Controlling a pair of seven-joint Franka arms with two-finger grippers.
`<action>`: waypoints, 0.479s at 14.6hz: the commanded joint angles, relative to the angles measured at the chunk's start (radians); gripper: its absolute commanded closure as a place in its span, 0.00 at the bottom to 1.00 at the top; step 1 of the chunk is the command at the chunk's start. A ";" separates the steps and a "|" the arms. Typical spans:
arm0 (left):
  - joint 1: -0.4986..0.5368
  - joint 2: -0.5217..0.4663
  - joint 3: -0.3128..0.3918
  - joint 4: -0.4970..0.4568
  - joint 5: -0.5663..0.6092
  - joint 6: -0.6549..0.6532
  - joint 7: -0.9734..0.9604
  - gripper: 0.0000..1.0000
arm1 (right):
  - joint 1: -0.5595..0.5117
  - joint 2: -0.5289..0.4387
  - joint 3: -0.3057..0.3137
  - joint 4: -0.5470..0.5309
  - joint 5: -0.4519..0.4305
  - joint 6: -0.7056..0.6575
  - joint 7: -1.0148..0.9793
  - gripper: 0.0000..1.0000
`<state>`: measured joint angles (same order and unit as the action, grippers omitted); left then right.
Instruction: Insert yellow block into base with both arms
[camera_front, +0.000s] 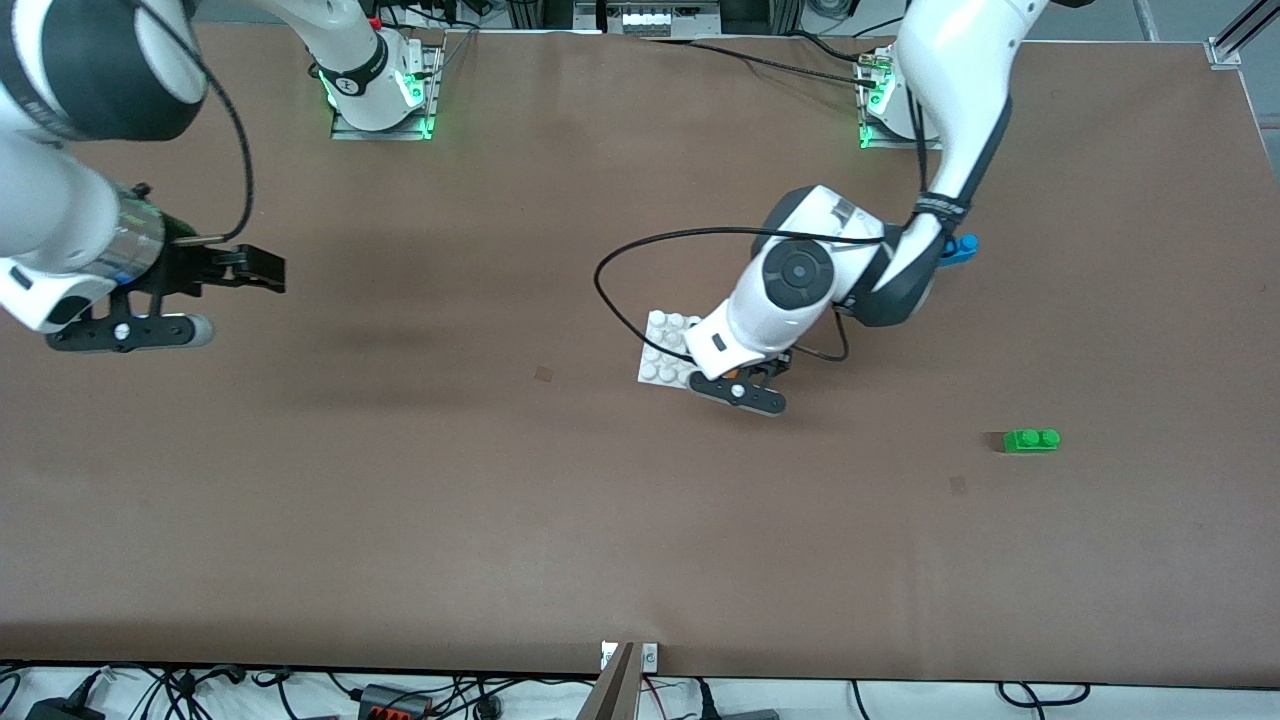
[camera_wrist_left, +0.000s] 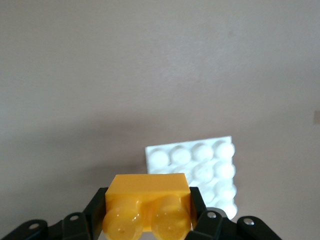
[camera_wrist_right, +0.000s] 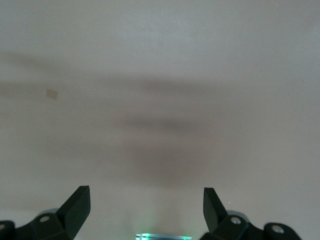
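Note:
My left gripper (camera_front: 748, 386) is shut on the yellow block (camera_wrist_left: 147, 197), one black finger against each end, with its two studs facing the wrist camera. In the front view only a sliver of the yellow block (camera_front: 737, 375) shows under the wrist. The gripper hangs well above the edge of the white studded base (camera_front: 664, 346) that faces the left arm's end. In the left wrist view the base (camera_wrist_left: 200, 167) lies flat on the table just past the block. My right gripper (camera_front: 262, 270) waits open over the right arm's end of the table, nothing between its fingers (camera_wrist_right: 80, 205).
A green two-stud brick (camera_front: 1031, 440) lies toward the left arm's end, nearer the front camera than the base. A blue brick (camera_front: 963, 248) peeks out from under the left arm's elbow. A black cable (camera_front: 620, 300) loops from the left wrist over the table beside the base.

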<state>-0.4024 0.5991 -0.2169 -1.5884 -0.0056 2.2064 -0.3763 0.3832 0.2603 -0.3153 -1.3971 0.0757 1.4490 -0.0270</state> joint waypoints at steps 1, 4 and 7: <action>-0.042 -0.006 0.004 -0.062 0.016 0.090 -0.099 0.38 | -0.201 -0.119 0.181 -0.095 -0.043 0.030 -0.073 0.00; -0.052 -0.012 0.004 -0.112 0.018 0.136 -0.146 0.39 | -0.399 -0.266 0.342 -0.158 -0.082 0.024 -0.074 0.00; -0.064 -0.024 0.008 -0.177 0.019 0.194 -0.174 0.39 | -0.454 -0.316 0.377 -0.191 -0.082 0.051 -0.073 0.00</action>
<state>-0.4547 0.6075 -0.2173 -1.7043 -0.0041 2.3659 -0.5169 -0.0318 0.0043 0.0209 -1.5117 0.0104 1.4569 -0.0906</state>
